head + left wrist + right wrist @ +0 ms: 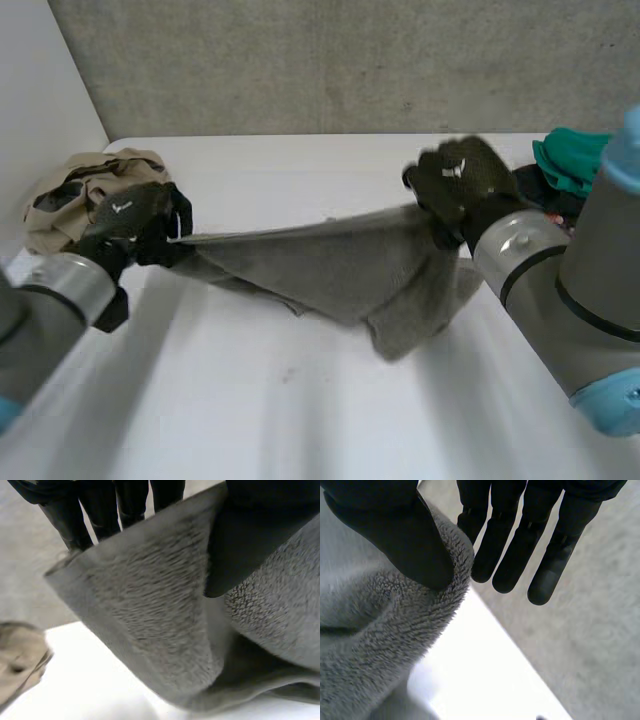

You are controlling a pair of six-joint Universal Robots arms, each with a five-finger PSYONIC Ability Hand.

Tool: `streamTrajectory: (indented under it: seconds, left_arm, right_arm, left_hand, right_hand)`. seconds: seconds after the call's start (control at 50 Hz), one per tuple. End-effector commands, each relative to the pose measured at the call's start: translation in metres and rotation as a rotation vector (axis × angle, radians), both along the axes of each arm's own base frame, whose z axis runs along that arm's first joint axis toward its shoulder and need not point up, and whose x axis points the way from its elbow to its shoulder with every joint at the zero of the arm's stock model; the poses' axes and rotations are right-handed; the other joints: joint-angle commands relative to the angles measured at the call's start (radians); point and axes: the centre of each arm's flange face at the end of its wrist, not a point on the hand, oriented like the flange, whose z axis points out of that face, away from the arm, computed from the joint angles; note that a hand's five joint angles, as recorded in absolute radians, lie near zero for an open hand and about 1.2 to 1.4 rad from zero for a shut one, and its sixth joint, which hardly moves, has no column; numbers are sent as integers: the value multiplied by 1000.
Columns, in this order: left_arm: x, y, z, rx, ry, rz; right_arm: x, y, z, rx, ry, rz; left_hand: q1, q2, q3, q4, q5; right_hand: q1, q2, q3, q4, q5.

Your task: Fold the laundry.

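Observation:
A grey fleecy towel (330, 262) is held up off the white table (300, 410), stretched between both hands, and its loose part hangs below, mostly toward the right hand. My left hand (135, 222) grips the towel's left corner. In the left wrist view its thumb (250, 540) presses the towel (150, 610) against the fingers (100, 510) behind it. My right hand (465, 185) holds the right corner higher up. In the right wrist view its thumb (395, 535) pinches the towel's edge (370, 645) against the fingers (520, 540), which stay fairly straight.
A crumpled beige garment (90, 185) lies at the table's back left, just behind my left hand. A teal garment (570, 160) on top of dark clothes (545, 195) sits at the back right. A concrete wall (350, 60) runs behind the table.

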Motion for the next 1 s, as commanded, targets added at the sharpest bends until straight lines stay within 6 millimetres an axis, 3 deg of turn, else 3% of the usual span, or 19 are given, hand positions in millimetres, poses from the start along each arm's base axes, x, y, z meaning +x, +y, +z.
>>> streamTrajectory:
  seconds: [0.02, 0.14, 0.22, 0.24, 0.3, 0.32, 0.36, 0.38, 0.4, 0.42, 0.46, 0.48, 0.54, 0.6, 0.68, 0.74, 0.82, 0.94, 1.0]
  left_arm:
    - [1, 10, -2, 72, -103, -180]
    - [2, -31, -25, 45, -257, -138]
    - [-10, -71, -14, -96, -336, -112]
    - [-19, -86, 2, -181, -340, -99]
    - [-33, -104, 39, -338, -309, -73]
    - [-40, -114, 67, -451, -276, -49]
    - [-43, -122, 98, -574, -233, -6]
    - [-44, -124, 114, -635, -208, 17]
    - [-46, -127, 145, -754, -137, 67]
    - [-46, -127, 156, -798, -109, 87]
    - [-45, -124, 187, -905, -15, 129]
    - [-44, -124, 194, -925, 12, 136]
    - [-44, -119, 202, -925, 65, 118]
    - [-41, -116, 189, -849, 59, 99]
    - [-34, -111, 163, -735, 31, 90]
    - [-32, -104, 142, -661, 11, 75]
    - [-29, -89, 96, -524, -43, 23]
    - [-24, -49, 8, -252, -125, -97]
    - [-22, -25, -30, -143, -171, -161]
  right_arm:
    - [1, -13, -49, 102, 129, 63]
    - [18, -45, -76, 121, 106, 50]
    - [29, -79, -69, 32, 73, -7]
    - [32, -87, -62, -2, 56, -23]
    - [41, -116, -24, -180, -63, -75]
    - [43, -122, -10, -238, -105, -84]
    - [46, -132, 29, -401, -241, -97]
    - [47, -132, 43, -456, -290, -95]
    - [46, -133, 58, -516, -338, -94]
    - [44, -131, 83, -621, -438, -88]
    - [42, -125, 105, -714, -524, -71]
    - [40, -118, 120, -782, -584, -56]
    - [38, -108, 130, -830, -625, -40]
    - [40, -97, 126, -799, -601, -7]
    - [41, -88, 102, -674, -520, 16]
    - [41, -80, 69, -530, -420, 15]
    - [35, -67, 18, -337, -272, 6]
    - [20, -35, -71, -25, -70, 8]
    - [16, -24, -99, 62, -14, 13]
  left_hand:
    - [217, 203, 208, 197, 250]
    - [217, 203, 208, 197, 250]
    - [217, 203, 208, 197, 250]
    - [217, 203, 208, 197, 250]
    - [217, 203, 208, 197, 250]
    - [217, 203, 208, 197, 250]
    - [217, 203, 208, 197, 250]
    - [217, 203, 208, 197, 250]
    - [217, 203, 208, 197, 250]
    - [217, 203, 208, 197, 250]
    - [217, 203, 208, 197, 250]
    - [217, 203, 208, 197, 250]
    - [217, 203, 208, 197, 250]
    - [217, 203, 208, 197, 250]
    - [217, 203, 208, 197, 250]
    - [217, 203, 208, 197, 250]
    - [217, 203, 208, 197, 250]
    - [217, 203, 208, 197, 250]
    - [217, 203, 208, 197, 250]
  right_hand:
    - [259, 219, 206, 198, 229]
    - [259, 219, 206, 198, 229]
    - [259, 219, 206, 198, 229]
    - [259, 219, 206, 198, 229]
    - [259, 219, 206, 198, 229]
    - [259, 219, 206, 198, 229]
    - [259, 219, 206, 198, 229]
    - [259, 219, 206, 198, 229]
    - [259, 219, 206, 198, 229]
    - [259, 219, 206, 198, 229]
    - [259, 219, 206, 198, 229]
    - [259, 219, 206, 198, 229]
    - [259, 219, 206, 198, 229]
    - [259, 219, 206, 198, 229]
    - [259, 219, 206, 198, 229]
    - [259, 219, 206, 198, 229]
    - [259, 219, 206, 198, 229]
    - [259, 219, 206, 198, 229]
    - [259, 219, 206, 198, 229]
